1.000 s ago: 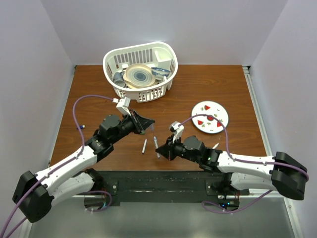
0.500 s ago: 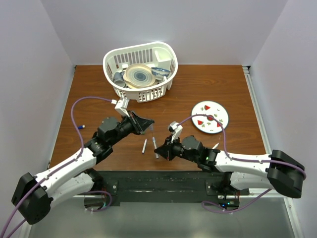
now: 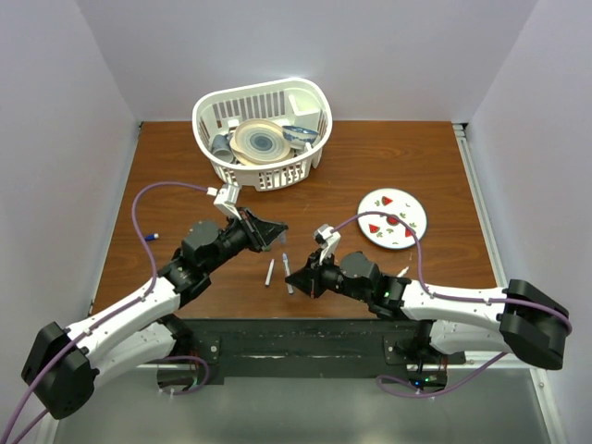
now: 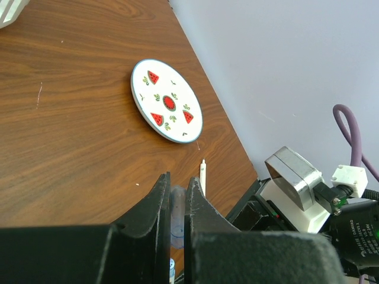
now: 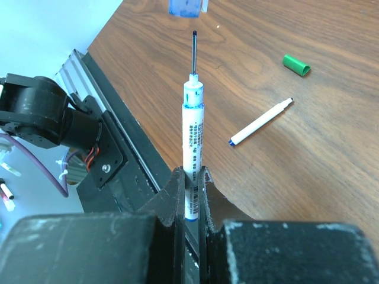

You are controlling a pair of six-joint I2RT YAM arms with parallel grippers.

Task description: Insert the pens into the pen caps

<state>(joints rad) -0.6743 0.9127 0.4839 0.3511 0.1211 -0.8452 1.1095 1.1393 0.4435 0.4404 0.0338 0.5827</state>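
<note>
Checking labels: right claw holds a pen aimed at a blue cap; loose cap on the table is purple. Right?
No. The loose cap on the table is green, not purple; the right wrist view shows it. The right claw does hold the pen aimed at the blue cap.

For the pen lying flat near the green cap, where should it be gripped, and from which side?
Grip the pen mid-barrel, from straight above, jaws across its width. It lies flat on the table, thin and straight, with bare wood either side; that probably leaves its tip free.
</note>
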